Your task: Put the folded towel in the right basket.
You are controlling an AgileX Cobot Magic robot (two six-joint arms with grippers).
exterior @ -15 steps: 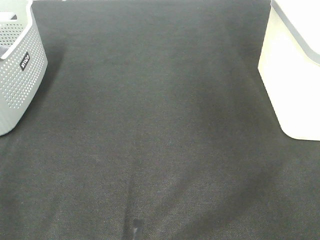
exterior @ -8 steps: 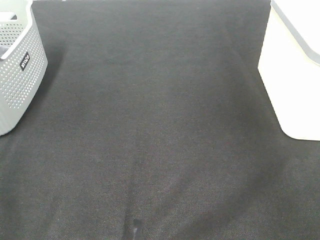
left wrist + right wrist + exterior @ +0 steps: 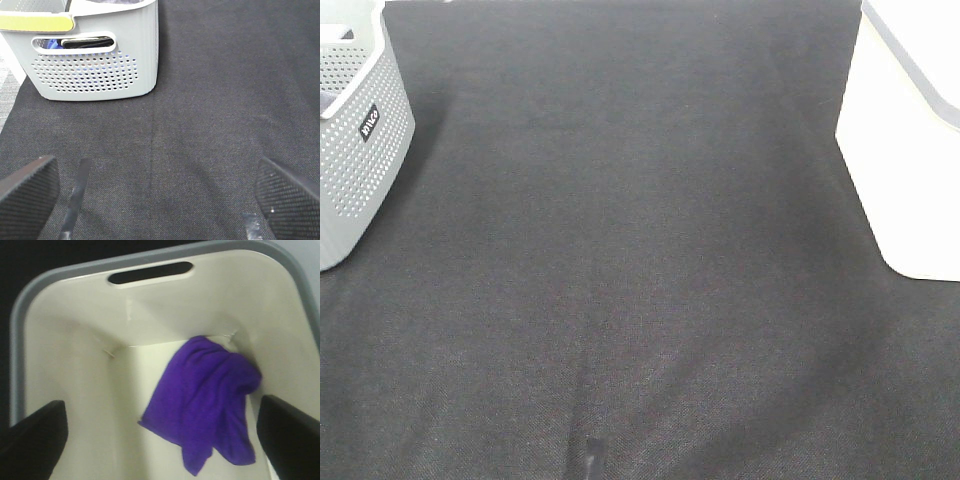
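as the towel (image 3: 210, 400) lies in the basket (image 3: 75, 365), right gripper (image 3: 162, 440) gapes empty.

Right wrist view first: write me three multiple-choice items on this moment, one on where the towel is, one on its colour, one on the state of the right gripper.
1. Where is the towel?
A. Draped over the basket's rim
B. Inside the white basket
C. Hanging from a gripper

2. What colour is the towel?
A. Purple
B. Yellow
C. Grey

3. What state is the right gripper in?
A. Shut on the towel
B. Shut and empty
C. Open, holding nothing

Answers:
1 B: the towel lies within the basket's walls, below its rim.
2 A: the cloth is plainly purple against the white plastic.
3 C: both fingers stand wide apart at the sides of the view, clear of the towel.
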